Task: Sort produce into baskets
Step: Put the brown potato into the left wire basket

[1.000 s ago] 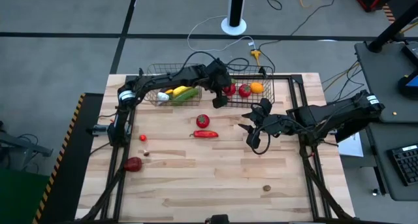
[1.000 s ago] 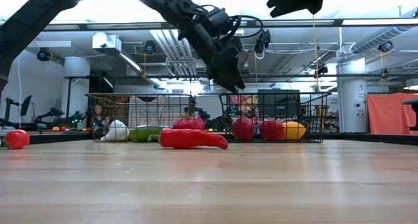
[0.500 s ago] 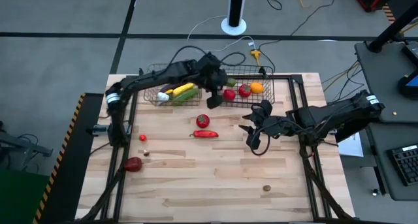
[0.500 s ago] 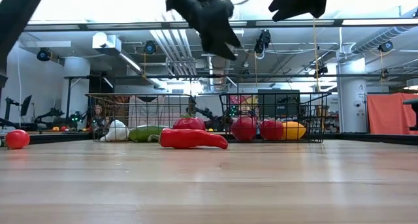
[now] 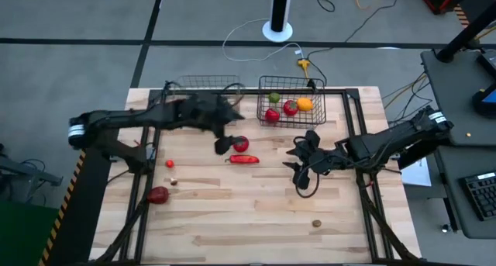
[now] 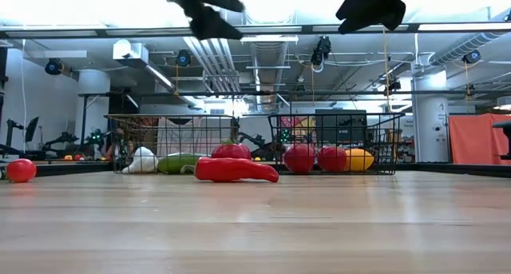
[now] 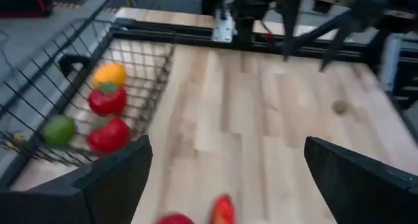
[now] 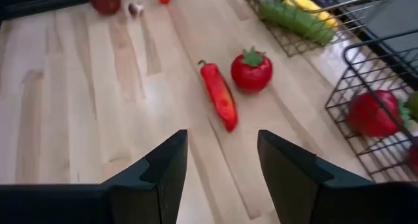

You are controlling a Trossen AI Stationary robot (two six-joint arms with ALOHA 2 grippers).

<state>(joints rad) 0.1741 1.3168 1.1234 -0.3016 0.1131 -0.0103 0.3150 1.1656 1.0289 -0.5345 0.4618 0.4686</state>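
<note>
Left gripper (image 5: 223,146) hangs above the bench (image 5: 256,212), jaws spread wide and empty, just beside the red tomato (image 5: 241,143) that sits loose on the wood. Right next to that tomato lies the long red pepper (image 5: 244,159), flat on the boards, and in the right wrist view both pieces sit straight ahead of the right gripper (image 5: 298,171), a little way beyond its jaws. Those jaws stand partly apart with nothing between them. Over at the back, the darker basket (image 5: 311,86) holds two red tomatoes, an orange piece and a green one. The copper basket (image 5: 203,83) beside it is mostly hidden under the left arm from above, but the low view shows white garlic (image 6: 144,160) and a green cucumber (image 6: 177,161) inside it. Out toward the left arm's side of the bench lie a dark red piece (image 5: 158,195) and a tiny red one (image 5: 170,164), well apart from both grippers.
</note>
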